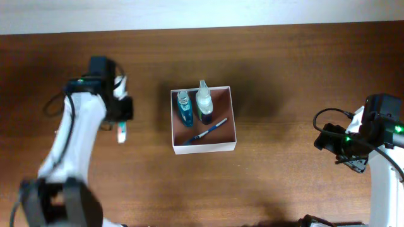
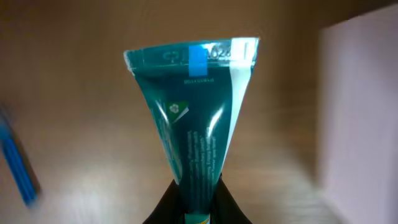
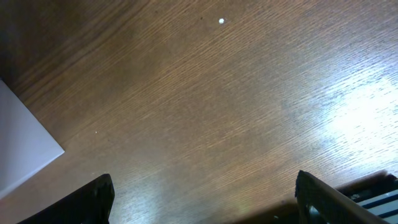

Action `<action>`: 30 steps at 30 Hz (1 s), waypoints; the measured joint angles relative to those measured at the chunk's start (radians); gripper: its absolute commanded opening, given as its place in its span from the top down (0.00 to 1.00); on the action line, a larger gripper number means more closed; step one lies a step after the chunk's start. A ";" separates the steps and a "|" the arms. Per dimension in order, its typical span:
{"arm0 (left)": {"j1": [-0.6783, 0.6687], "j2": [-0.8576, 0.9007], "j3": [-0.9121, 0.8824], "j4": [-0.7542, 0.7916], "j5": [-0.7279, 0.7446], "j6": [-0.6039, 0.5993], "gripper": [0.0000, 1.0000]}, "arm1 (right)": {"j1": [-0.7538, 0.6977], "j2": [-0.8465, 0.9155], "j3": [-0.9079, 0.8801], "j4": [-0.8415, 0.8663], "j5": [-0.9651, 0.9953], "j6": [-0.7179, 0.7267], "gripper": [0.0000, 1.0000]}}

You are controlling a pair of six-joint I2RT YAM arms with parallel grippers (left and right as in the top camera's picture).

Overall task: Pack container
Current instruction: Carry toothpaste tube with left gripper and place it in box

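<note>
The container is a square white-walled box with a reddish-brown inside at the table's middle. It holds a blue bottle, a clear spray bottle and a blue pen. My left gripper is left of the box, shut on a teal toothpaste tube, which also shows in the overhead view. The box's white wall shows in the left wrist view. My right gripper is open and empty over bare table at the far right.
A blurred blue object lies at the left edge of the left wrist view. A corner of the white box shows in the right wrist view. The wooden table meets a pale wall at the back.
</note>
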 measured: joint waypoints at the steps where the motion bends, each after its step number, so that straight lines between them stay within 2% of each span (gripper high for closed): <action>1: -0.069 -0.069 0.014 0.028 0.000 0.044 1.00 | 0.000 0.000 0.000 0.000 0.000 0.000 0.14; 4: -0.257 -0.176 0.031 0.074 0.001 0.179 1.00 | 0.000 0.000 0.000 0.000 0.000 0.000 0.14; 7: -0.441 -0.183 0.032 0.102 0.005 0.313 1.00 | 0.000 0.000 0.000 0.000 0.000 0.000 0.14; 12: -0.588 -0.132 0.032 0.126 0.008 0.429 1.00 | 0.000 0.000 0.000 0.000 0.000 0.000 0.14; 20: -0.633 0.017 0.032 0.163 0.007 0.515 1.00 | 0.000 0.000 0.000 0.000 0.000 0.000 0.14; 30: -0.633 0.112 0.031 0.185 0.008 0.545 1.00 | 0.000 0.000 0.000 0.000 -0.001 0.000 0.14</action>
